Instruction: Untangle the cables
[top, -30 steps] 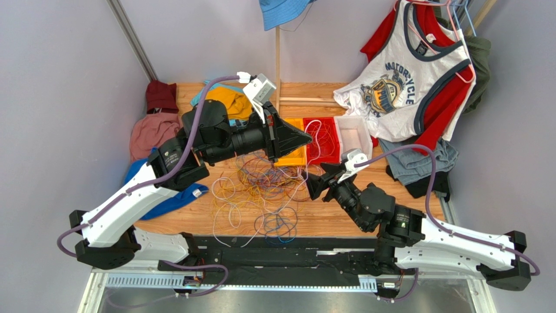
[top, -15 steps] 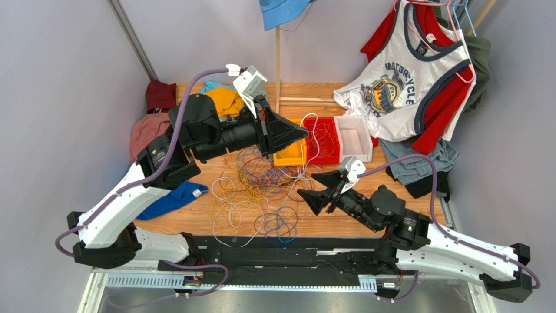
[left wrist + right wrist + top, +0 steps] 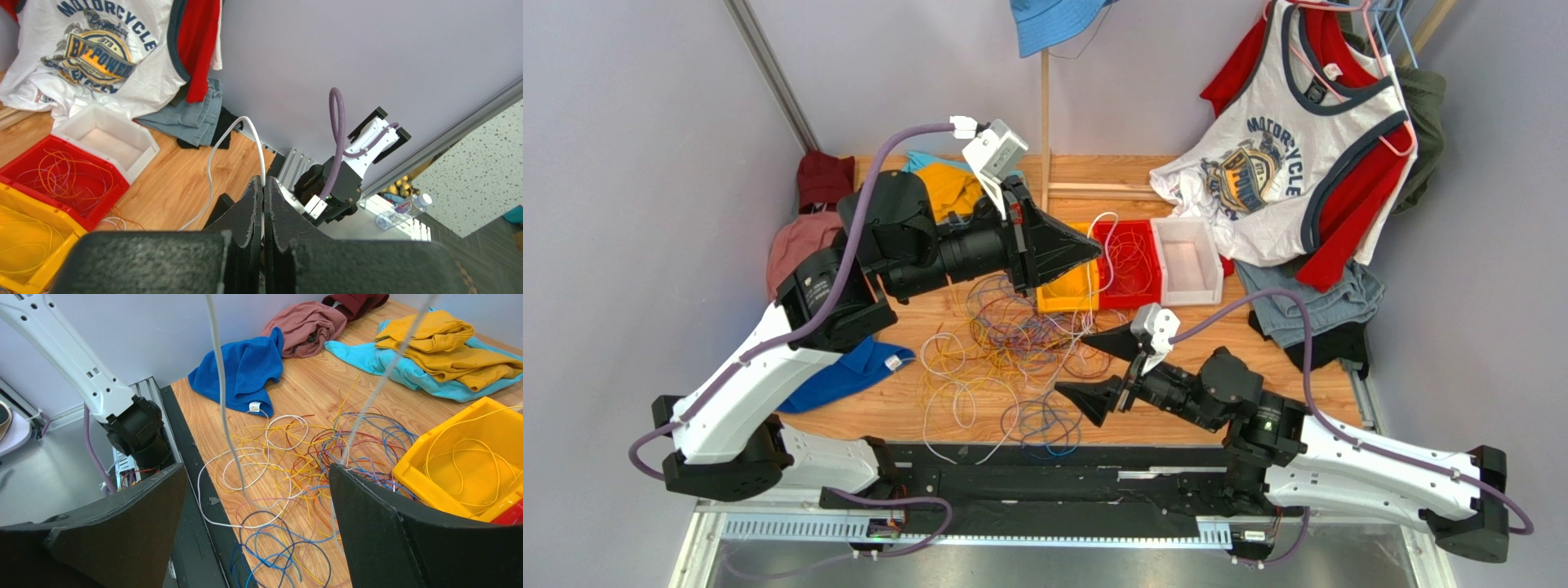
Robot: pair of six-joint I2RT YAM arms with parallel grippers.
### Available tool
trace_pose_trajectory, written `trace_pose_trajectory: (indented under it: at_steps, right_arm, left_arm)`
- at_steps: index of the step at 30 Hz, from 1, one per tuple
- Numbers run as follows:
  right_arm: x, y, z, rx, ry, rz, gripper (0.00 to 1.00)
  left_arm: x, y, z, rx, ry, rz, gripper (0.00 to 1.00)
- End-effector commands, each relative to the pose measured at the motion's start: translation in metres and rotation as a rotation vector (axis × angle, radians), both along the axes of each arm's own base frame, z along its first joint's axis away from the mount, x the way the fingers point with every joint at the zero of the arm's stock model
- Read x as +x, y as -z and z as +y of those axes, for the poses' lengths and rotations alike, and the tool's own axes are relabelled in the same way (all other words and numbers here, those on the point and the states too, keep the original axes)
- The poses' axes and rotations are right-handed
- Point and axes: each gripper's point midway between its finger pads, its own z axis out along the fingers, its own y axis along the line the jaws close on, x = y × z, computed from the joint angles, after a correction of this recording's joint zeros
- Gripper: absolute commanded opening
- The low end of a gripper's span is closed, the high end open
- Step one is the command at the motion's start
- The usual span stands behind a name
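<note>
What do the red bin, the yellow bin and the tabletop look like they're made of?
Red bin: probably moulded plastic, judging by its uniform colour, slight sheen and thin stiff walls.
Yellow bin: likely the same plastic, with a smooth, glossy surface and an even rim.
Tabletop: wood or wood-look laminate, pale brown with grain lines and plank seams. Which of the two cannot be told.

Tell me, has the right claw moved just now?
Yes. The right gripper has pulled back from the red bin, leftward and toward the bottom of the view.
</note>
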Motion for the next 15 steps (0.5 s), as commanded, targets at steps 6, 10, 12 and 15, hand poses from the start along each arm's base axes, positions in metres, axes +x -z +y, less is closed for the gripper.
trace_pose_trajectory:
  at_steps: [6, 10, 12, 15]
  right_arm:
    - [0.043, -0.019, 0.009, 0.105, 0.195, -0.009, 0.9]
    - [0.064, -0.007, -0.001, 0.1, 0.298, 0.038, 0.87]
    - [0.072, -0.006, -0.012, 0.114, 0.353, 0.045, 0.84]
    - [0.075, -0.003, -0.023, 0.118, 0.394, 0.049, 0.81]
  left_arm:
    - [-0.014, -0.004, -0.007, -0.016, 0.061, -0.011, 0.0]
    - [-0.016, -0.005, -0.001, -0.02, 0.053, -0.016, 0.0]
    - [-0.015, -0.003, 0.0, -0.017, 0.045, -0.016, 0.0]
    - [-0.014, -0.002, 0.002, -0.015, 0.039, -0.02, 0.0]
